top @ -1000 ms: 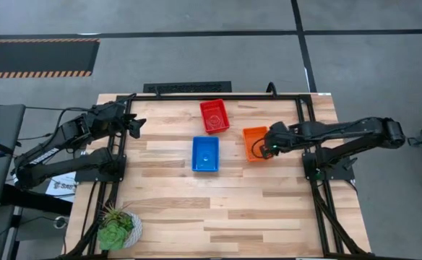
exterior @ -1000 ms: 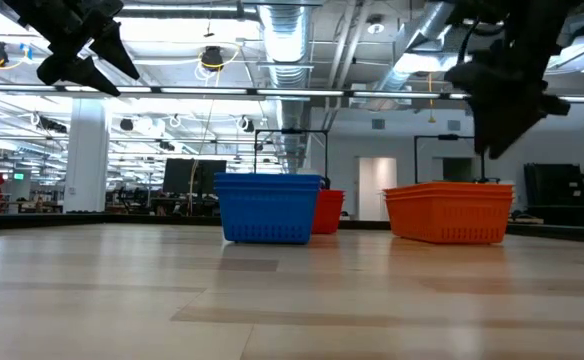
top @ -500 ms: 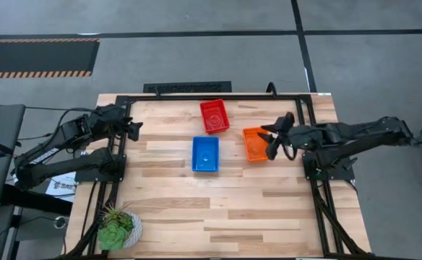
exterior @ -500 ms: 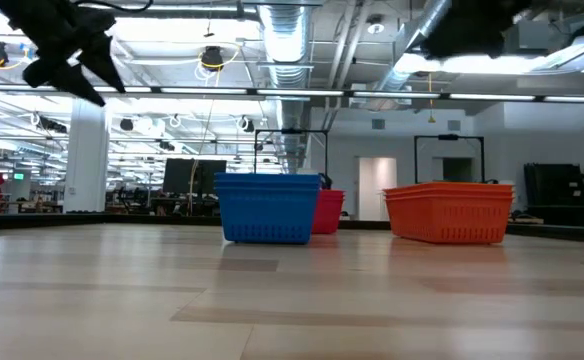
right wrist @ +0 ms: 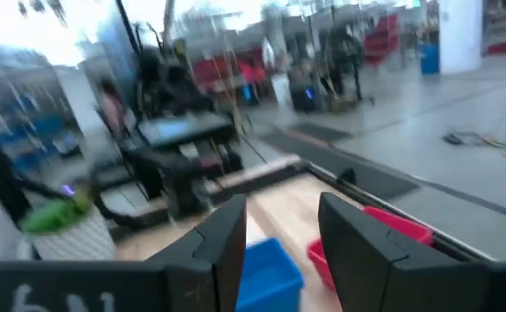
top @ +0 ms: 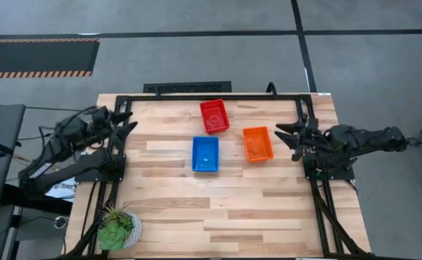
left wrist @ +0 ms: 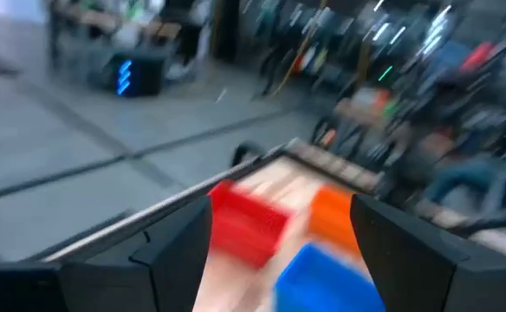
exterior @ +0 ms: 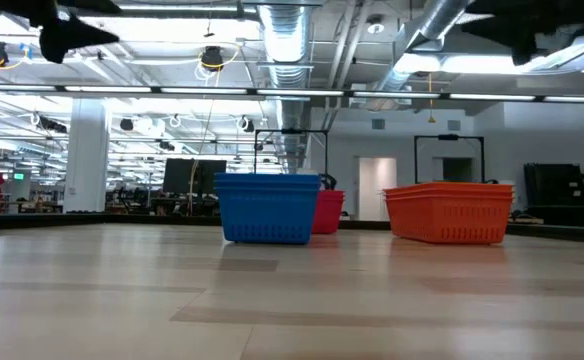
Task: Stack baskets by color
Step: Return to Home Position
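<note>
The left claw (top: 129, 121) and right claw (top: 282, 139) hang open, empty. The orange baskets (top: 257, 144) lie nearest the right.

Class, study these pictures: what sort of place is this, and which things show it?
Probably a large robotics lab or workshop hall: exposed ceiling ducts, a grey floor with hazard stripes, and a left arm and right arm flanking a wooden table.
</note>
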Controlling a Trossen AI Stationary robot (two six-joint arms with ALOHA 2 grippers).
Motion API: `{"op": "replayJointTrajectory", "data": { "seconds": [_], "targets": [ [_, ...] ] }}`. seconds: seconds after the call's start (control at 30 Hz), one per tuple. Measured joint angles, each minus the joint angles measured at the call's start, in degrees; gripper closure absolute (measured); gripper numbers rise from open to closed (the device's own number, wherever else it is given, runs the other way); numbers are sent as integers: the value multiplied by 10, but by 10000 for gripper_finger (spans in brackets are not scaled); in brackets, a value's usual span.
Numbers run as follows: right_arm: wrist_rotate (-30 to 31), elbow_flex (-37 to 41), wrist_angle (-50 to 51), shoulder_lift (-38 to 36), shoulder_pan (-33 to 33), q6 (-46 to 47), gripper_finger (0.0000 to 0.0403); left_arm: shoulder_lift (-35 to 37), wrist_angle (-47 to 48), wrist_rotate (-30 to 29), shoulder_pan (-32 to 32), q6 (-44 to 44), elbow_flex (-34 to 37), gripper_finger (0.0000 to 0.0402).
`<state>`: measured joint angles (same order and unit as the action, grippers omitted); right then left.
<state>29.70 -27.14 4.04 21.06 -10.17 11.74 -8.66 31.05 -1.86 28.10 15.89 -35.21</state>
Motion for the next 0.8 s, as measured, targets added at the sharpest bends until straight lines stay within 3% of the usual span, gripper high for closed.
{"op": "replayJointTrajectory", "data": {
  "seconds": [0.17,0.3,0.5,0.7,0.8],
  "targets": [
    [1,119,-75,-107,-26,2,238,88,-58,62,0,35,73,139],
    [4,178,-104,-157,-31,9,238,76,-72,93,0,41,109,139],
    [16,263,-154,-204,-29,33,238,72,-203,128,-14,55,224,139],
    [7,266,-149,-208,-34,33,237,77,-338,130,-76,82,340,139],
    [7,266,-143,-208,-33,30,239,72,-343,95,-121,75,345,139]
  ]
}}
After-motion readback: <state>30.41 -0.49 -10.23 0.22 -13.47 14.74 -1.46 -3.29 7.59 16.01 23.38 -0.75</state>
